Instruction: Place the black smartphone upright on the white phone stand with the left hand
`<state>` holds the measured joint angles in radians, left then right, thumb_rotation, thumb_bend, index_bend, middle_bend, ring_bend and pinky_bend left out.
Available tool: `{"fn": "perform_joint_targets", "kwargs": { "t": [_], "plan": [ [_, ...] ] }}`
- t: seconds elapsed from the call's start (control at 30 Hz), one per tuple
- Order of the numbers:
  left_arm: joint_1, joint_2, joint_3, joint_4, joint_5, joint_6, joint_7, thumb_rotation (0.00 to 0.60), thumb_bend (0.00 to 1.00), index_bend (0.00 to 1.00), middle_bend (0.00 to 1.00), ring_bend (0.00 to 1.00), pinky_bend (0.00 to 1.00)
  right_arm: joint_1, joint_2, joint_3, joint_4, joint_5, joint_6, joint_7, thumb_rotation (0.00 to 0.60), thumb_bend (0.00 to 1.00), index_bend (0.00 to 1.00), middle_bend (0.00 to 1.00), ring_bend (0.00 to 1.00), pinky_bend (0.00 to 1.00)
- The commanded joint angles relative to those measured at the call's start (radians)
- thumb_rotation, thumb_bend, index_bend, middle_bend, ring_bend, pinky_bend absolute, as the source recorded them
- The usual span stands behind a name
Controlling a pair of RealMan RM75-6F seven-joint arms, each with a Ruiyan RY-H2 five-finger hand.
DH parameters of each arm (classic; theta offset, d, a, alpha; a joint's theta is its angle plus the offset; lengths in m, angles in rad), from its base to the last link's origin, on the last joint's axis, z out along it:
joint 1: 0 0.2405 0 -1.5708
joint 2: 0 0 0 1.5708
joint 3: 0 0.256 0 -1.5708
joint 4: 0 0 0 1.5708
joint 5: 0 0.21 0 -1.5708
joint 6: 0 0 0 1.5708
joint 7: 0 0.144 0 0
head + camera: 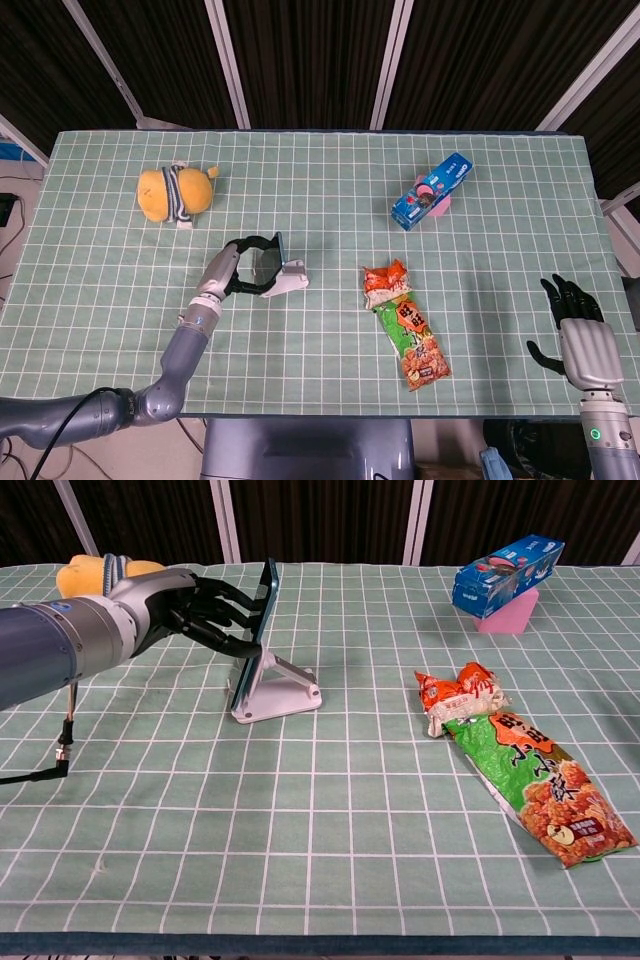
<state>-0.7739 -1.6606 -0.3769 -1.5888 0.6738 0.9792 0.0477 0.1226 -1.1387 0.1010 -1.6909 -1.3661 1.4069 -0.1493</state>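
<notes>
Left hand [205,610] holds smartphone [253,635] upright on stand [280,692].

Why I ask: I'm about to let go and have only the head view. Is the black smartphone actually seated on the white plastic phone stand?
Observer: In the chest view the black smartphone stands steeply on end, its lower end down at the base of the white plastic phone stand. I cannot tell whether it sits in the lip.
Operator: Where is the robot hand touching it?
Observer: The left robot hand has its fingertips on the phone's upper half, on the side facing away from the stand's sloped support.
</notes>
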Motion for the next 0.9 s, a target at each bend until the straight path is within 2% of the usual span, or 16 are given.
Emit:
{"fn": "perform_joint_targets", "kwargs": {
  "t": [0.03, 0.9],
  "plan": [
    [0.001, 0.0, 0.001, 0.003, 0.003, -0.003, -0.002, 0.6, 0.55, 0.57, 0.63, 0.11, 0.0, 0.0, 0.0, 0.0, 0.0, 0.0, 0.0, 0.0, 0.6, 0.39, 0.02, 0.0, 0.0, 0.13],
    [0.008, -0.018, 0.003, 0.025, 0.052, -0.016, -0.041, 0.6, 0.54, 0.57, 0.63, 0.11, 0.0, 0.0, 0.0, 0.0, 0.0, 0.0, 0.0, 0.001, 0.6, 0.39, 0.02, 0.0, 0.0, 0.13]
  ]
}}
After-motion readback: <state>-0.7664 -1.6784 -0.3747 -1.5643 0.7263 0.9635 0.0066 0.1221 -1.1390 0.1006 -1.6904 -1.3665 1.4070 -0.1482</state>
